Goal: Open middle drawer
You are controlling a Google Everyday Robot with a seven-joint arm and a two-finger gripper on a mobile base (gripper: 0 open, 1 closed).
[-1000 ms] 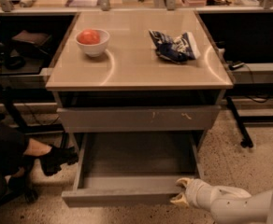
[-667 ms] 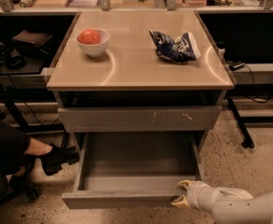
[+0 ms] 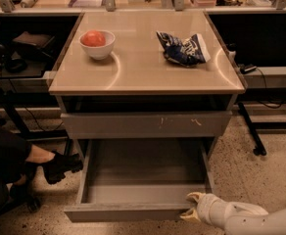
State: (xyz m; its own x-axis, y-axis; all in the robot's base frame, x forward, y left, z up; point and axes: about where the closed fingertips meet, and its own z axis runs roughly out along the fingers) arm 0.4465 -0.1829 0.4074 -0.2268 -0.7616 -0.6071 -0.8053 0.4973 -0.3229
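The middle drawer is pulled far out of the grey cabinet, showing its bare grey inside. Its plain flat front faces me at the bottom of the view. My gripper reaches in from the lower right on a white arm. Its pale fingers straddle the top edge of the drawer front at its right end, one inside and one outside. Above the open drawer a taller grey front with pale scratches is closed.
On the cabinet top stand a white bowl with a red fruit and a crumpled blue chip bag. A person's leg and black shoe are on the floor to the left. Dark desk frames and cables flank both sides.
My gripper has shifted slightly toward the camera at the drawer's right front corner. The drawer stays pulled out about as far as before.
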